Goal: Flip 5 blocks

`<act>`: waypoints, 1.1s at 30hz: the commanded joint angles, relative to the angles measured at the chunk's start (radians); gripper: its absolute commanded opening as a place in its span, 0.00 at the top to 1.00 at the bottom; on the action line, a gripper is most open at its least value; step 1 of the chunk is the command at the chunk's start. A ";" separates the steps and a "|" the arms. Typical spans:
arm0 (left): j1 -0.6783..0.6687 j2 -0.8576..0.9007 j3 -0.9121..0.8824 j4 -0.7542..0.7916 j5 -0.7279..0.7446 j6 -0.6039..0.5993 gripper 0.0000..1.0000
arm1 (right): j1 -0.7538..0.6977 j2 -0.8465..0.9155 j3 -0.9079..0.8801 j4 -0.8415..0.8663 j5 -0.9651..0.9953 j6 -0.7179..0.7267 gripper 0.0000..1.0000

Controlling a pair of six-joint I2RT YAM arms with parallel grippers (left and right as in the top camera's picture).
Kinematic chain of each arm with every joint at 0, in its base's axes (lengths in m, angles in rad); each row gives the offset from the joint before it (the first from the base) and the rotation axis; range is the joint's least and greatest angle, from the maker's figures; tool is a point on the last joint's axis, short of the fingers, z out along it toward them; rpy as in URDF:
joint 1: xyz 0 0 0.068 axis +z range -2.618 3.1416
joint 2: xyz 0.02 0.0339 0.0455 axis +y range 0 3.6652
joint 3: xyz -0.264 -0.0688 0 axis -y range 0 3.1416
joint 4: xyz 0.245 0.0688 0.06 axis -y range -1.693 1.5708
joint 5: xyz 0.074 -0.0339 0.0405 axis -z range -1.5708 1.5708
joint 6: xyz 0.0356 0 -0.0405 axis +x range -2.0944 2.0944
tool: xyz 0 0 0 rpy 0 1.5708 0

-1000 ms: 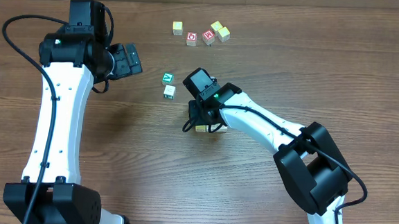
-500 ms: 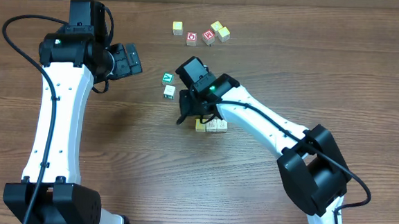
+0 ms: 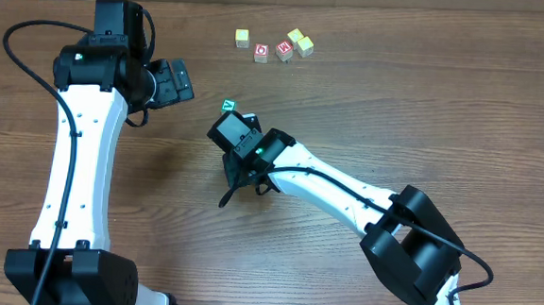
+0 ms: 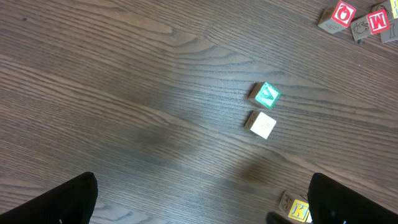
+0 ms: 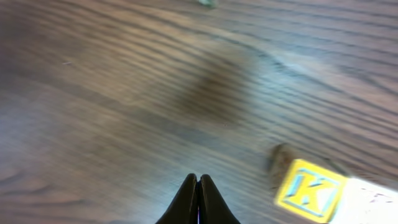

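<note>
1. Ten blocks can be counted across the views, all lying on the table. Neither arm holds one.
2. Right gripper: fingers pressed together with nothing between them, tip low over bare table near the centre.
3. K block, yellow with a blue letter face up, sits at 4 o'clock of that tip in the wrist view, near but not touching. A pale block butts against its 3 o'clock side.
4. Left gripper: fingers spread wide and empty, hanging high over the table's 10 o'clock, well apart from every block.
5. Green block is just at 12 o'clock of the right wrist. Plain block lies just beside it at its 6 o'clock with a narrow gap; overhead, the right arm hides it.
6. Far cluster at the table's 12 o'clock: five blocks close together, two red, three yellowish.
7. Progress, my guess only: the faces do not show which blocks were turned, so I cannot give a count of flips done. The right gripper is between blocks, not mid-flip. The far cluster is probably still to do.
8. Likely next: open the right fingers and line up on a nearby block.
</note>
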 commanded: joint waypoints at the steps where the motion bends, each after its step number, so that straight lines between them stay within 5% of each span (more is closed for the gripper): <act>1: -0.004 0.007 0.025 0.003 -0.013 -0.021 0.00 | -0.007 0.001 -0.034 0.016 0.077 0.003 0.96; 33: -0.004 0.007 0.025 0.004 -0.013 -0.021 0.00 | -0.011 0.001 -0.123 0.045 0.126 0.003 0.95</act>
